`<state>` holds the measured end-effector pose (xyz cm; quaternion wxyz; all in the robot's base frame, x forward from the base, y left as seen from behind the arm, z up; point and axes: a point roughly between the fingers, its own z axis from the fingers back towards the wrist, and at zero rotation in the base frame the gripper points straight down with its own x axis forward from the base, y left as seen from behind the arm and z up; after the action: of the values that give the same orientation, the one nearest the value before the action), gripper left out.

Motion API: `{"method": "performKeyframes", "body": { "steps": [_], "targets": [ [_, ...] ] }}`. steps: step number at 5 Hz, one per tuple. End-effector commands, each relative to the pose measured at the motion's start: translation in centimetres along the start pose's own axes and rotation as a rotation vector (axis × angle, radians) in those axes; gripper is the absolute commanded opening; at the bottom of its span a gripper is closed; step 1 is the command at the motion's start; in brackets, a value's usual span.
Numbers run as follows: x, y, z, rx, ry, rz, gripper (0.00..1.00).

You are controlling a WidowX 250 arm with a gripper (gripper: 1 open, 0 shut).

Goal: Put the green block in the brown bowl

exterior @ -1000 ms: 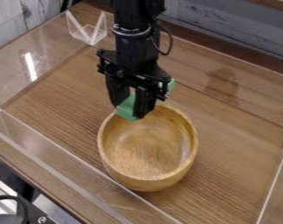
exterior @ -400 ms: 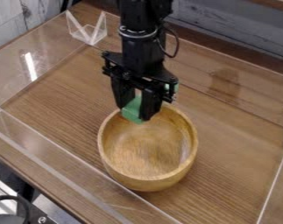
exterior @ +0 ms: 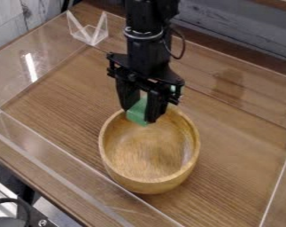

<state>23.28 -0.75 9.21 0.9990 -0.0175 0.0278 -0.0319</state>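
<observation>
The brown bowl is a large round light wooden bowl with a thick rim, low in the middle of the view on the table. Over its far rim hangs my black gripper, pointing straight down. It is shut on the green block, a small bright green bar that pokes out between the fingers just above the bowl's inside. The upper part of the block is hidden by the fingers.
The wooden table is ringed by a clear plastic wall. A clear folded stand sits at the back left. A grey plank wall runs along the back.
The gripper with the green block has drifted slightly right and further over the bowl's far rim. It stays shut on the block.
</observation>
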Motion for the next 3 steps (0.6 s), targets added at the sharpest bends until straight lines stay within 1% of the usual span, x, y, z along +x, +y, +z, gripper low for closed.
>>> {"method": "performKeyframes", "body": {
  "steps": [1, 3],
  "targets": [
    [0.78, -0.32, 1.53, 0.003, -0.064, -0.003, 0.0],
    [0.69, -0.6, 1.49, 0.003, -0.062, -0.001, 0.0]
  ]
}}
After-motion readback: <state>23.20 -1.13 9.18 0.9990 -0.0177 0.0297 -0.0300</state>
